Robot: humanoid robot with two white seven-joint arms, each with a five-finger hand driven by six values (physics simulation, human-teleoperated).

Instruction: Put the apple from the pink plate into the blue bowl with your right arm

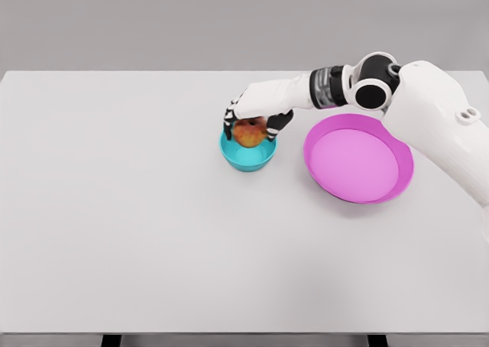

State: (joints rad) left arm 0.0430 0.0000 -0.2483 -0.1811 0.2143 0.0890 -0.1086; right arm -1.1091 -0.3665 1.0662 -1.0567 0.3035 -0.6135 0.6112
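— Over the blue bowl (247, 157), what is the right hand (251, 121) doing?

— It reaches in from three o'clock, its white arm crossing above the far rim of the pink plate (359, 157); the fingers (228, 121) curl down around the apple (250, 132), dark fingertips on its left side and the thumb on its right; so the hand is pinching the apple, not spread.

— And the apple itself; where is it?

— Within the mouth of the blue bowl, its lower part below the rim and its red-yellow top above it; whether it rests on the bowl's bottom or hangs in the grasp I cannot tell.

— Where do the bowl and plate stand?

— Both stand on the white desk (153, 232); the bowl is a little past the desk's middle toward one o'clock; the pink plate lies just beside it at three o'clock, apart from it, a narrow strip of desk showing between them; the plate's inside shows only plain pink.

— How does the arm lie?

— A dark band and a black round joint sit at the wrist and elbow, up at one o'clock from the plate; the thick white upper arm runs down to the picture's right edge, covering part of the plate's right rim.

— Any other hand?

— Only the right one shows in the head view.
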